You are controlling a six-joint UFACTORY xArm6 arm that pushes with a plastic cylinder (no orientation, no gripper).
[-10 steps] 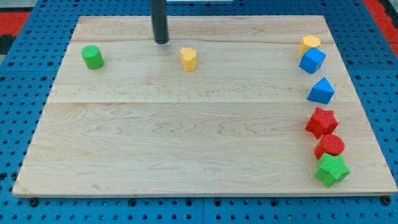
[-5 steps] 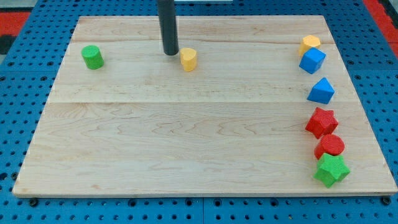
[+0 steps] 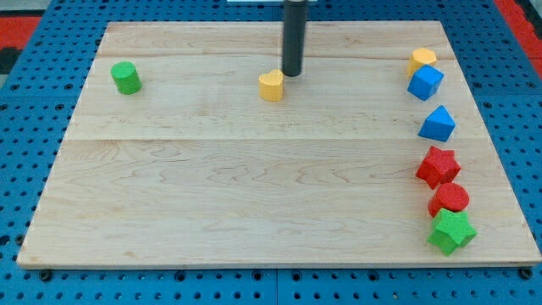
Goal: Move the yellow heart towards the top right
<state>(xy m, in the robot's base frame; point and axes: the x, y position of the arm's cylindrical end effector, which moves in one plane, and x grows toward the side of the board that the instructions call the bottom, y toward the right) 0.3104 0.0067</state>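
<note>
Camera view shows my tip [image 3: 292, 74] standing just beside the yellow heart [image 3: 271, 85], at its upper right side, maybe touching it; I cannot tell for sure. I have no jaws, only this rod, so nothing can be grasped or released; I can only push. The heart lies in the upper middle of the table [image 3: 254, 195], well apart from the top right corner. I judge my tip is on the wrong side for this push: it should go around to the heart's lower left. Near that corner a yellow block [image 3: 422, 59] touches a blue cube [image 3: 425, 82], so the heart must stop before them. A green cylinder [image 3: 126, 77] sits far at the view's left.
</note>
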